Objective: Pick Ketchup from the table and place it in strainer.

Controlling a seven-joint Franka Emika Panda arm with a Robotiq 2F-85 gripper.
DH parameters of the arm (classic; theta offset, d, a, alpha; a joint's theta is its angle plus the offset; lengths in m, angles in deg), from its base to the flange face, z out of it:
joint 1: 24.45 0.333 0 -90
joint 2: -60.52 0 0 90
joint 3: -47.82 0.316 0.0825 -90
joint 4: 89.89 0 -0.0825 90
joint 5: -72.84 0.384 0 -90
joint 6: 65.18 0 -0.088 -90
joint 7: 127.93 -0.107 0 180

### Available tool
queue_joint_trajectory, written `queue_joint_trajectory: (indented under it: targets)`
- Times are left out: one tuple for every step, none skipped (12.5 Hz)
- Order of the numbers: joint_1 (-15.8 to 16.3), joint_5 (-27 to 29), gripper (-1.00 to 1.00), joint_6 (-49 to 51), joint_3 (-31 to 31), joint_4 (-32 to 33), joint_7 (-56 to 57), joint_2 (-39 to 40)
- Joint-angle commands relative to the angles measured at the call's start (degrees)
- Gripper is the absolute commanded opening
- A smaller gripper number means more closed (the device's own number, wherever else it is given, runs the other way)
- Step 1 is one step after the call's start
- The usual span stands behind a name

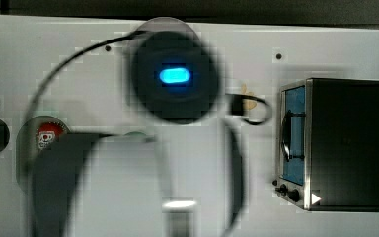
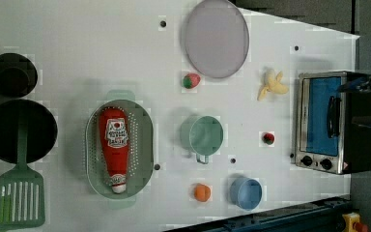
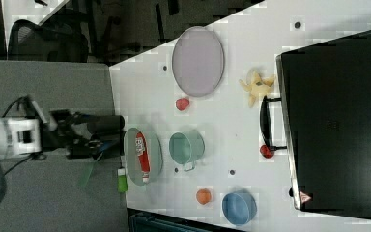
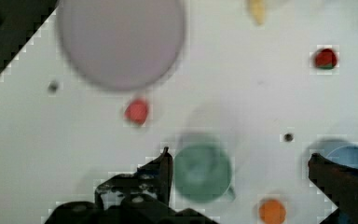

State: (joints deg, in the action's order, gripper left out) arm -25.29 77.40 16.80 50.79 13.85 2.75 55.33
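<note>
- One Ketchup bottle lies flat inside the strainer, along its length, cap towards the left view's bottom; placement looks done.
- Gripper fingers spread wide, holding nothing, above the green cup, which stands just beside the strainer.
- Step now, likely: retreat; lift straight up, clear of strainer rim and cup.

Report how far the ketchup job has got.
Done, it seems: the Ketchup lies inside the strainer, lengthwise on its perforated bottom. In hand: nothing; the gripper is open and empty above the green cup. Left: nothing visible but parking the arm.
</note>
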Motion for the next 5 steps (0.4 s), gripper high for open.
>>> queue_joint_trajectory:
  targets:
    - [-1.5, -1.4, 1.0, 1.9, -2.9, -0.5, 1.1, -1.3]
    - [-1.5, -2.5, 1.0, 1.9, -3.3, -0.6, 3.3, -1.3]
    - [-1.5, -3.7, 1.0, 1.6, -3.4, -0.6, 4.1, -1.3]
    - [-1.5, -4.3, 1.0, 1.7, -3.4, -0.5, 4.1, -1.3]
    - [-1.5, -4.4, 1.0, 1.7, -3.4, -0.5, 4.1, -1.2]
